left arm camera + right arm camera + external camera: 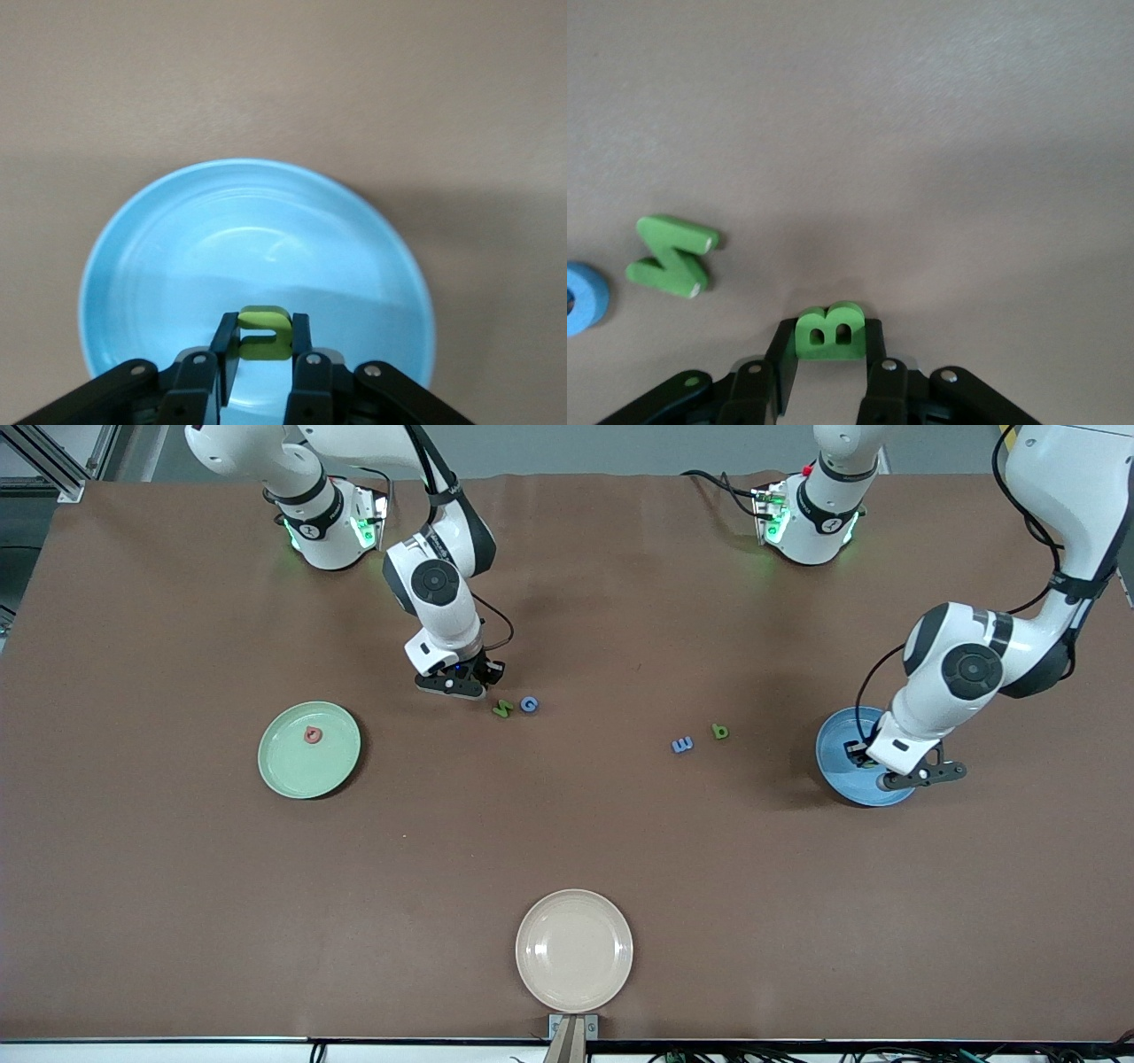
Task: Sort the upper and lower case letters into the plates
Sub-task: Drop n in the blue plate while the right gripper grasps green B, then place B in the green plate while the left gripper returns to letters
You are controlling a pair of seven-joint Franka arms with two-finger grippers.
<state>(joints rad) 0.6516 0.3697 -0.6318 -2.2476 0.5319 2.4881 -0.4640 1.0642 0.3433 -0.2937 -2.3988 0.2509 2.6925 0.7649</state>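
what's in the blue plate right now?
Nothing lies loose in the blue plate. The left gripper hangs over it, shut on a lime green letter. The gripper covers the plate's rim nearest it, so that part is unseen.

From my station the front view is evenly and fairly brightly lit from overhead, the brown table point(567, 824) matte with no hot spots. Soft, diffuse shadows pool beneath both arms and along the rims of the plates. Green status lights glow at the arm bases. In the left wrist view the blue plate point(257, 230) carries pale streaks of glare across its glossy bowl, and a dim shadow falls beside it. In the right wrist view I see a faint shadow ahead of the fingers; the table looks washed-out and slightly soft.
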